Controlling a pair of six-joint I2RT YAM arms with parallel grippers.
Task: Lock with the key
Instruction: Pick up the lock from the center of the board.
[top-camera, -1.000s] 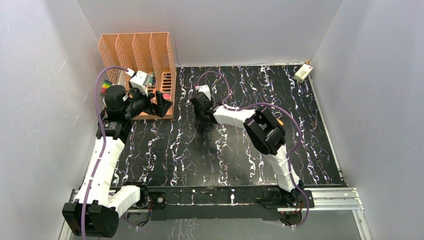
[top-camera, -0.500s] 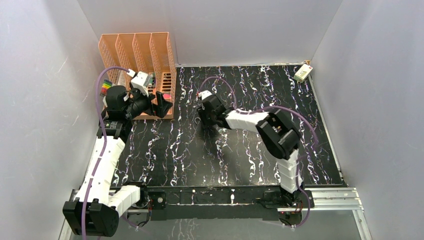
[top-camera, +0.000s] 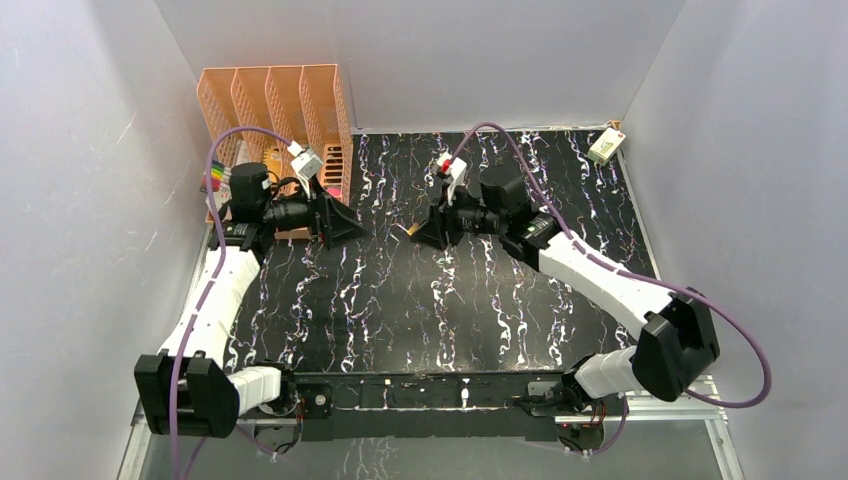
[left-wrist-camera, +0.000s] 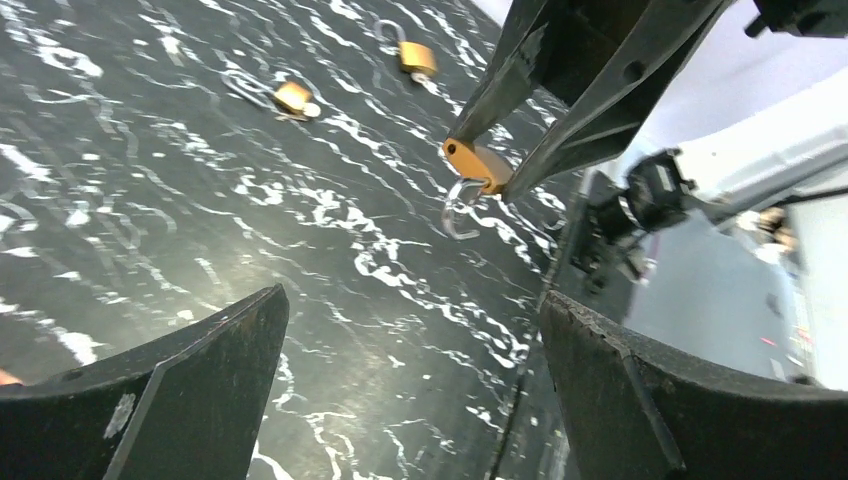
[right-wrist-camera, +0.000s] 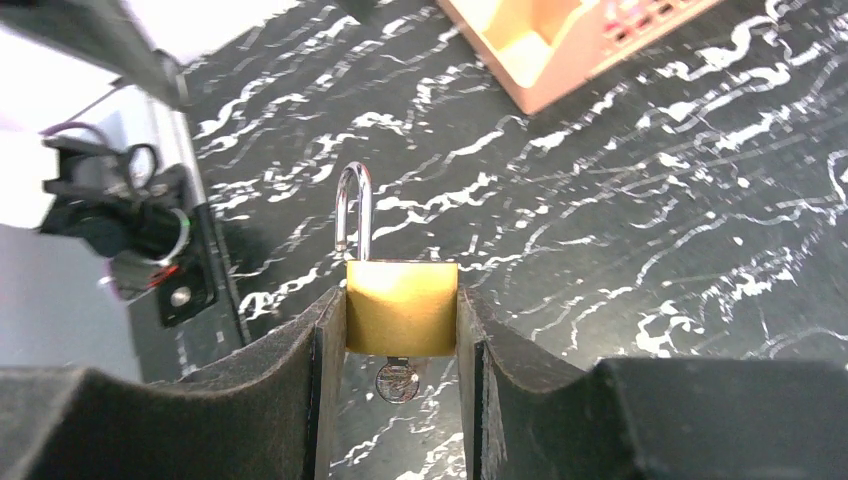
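Over the middle of the black, white-veined tabletop (top-camera: 400, 300), closed in by plain pale walls (top-camera: 450, 60), the right gripper (right-wrist-camera: 400, 300) held the brass padlock (right-wrist-camera: 401, 310), its jaws clenched on the body. The shackle stood up and the key (right-wrist-camera: 397, 382) sat in the underside. The left gripper (left-wrist-camera: 410, 300) faced it, jaws spread wide and empty. Two other padlocks (left-wrist-camera: 293, 97) (left-wrist-camera: 417, 58) lay on the tabletop. An orange file rack (top-camera: 270, 100) stood in the far-left corner.
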